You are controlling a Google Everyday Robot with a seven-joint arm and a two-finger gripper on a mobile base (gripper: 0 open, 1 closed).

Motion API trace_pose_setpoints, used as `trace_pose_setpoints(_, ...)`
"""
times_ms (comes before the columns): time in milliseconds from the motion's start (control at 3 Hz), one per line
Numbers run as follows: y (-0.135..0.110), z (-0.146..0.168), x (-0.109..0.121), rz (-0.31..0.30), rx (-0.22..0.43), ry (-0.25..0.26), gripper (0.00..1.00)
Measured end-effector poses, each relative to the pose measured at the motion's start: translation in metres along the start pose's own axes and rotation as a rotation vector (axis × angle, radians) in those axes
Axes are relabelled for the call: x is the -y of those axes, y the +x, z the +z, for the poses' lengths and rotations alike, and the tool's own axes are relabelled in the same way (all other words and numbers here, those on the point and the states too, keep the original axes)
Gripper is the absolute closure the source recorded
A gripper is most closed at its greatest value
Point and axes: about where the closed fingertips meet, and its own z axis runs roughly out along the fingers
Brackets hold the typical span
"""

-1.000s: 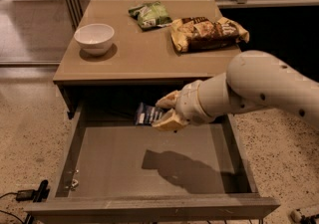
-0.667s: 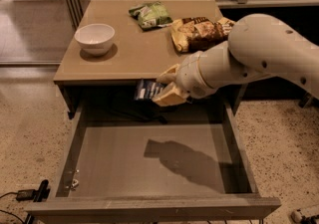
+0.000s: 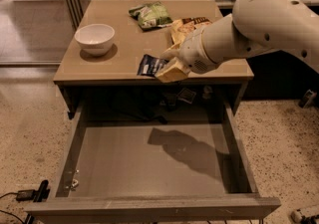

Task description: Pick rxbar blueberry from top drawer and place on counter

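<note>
The arm is cased in smooth, glossy off-white shells. The largest is a bulbous rounded housing at the upper right, marked by a few small dark recessed dots that look like screw holes. A curved seam separates it from a tapering cylindrical forearm. The wrist segment is a shorter white drum with a patch of fine perforations on its side. The gripper, over the front edge of the counter near its middle, ends in blunt, wedge-shaped fingers of a pale cream-yellow, duller than the white shells.
</note>
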Motion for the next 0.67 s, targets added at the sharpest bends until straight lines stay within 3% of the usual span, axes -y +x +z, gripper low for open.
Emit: trace_pose_setpoints(667,-0.021,0.016,0.036,-0.040,0.037,0.054,1.00)
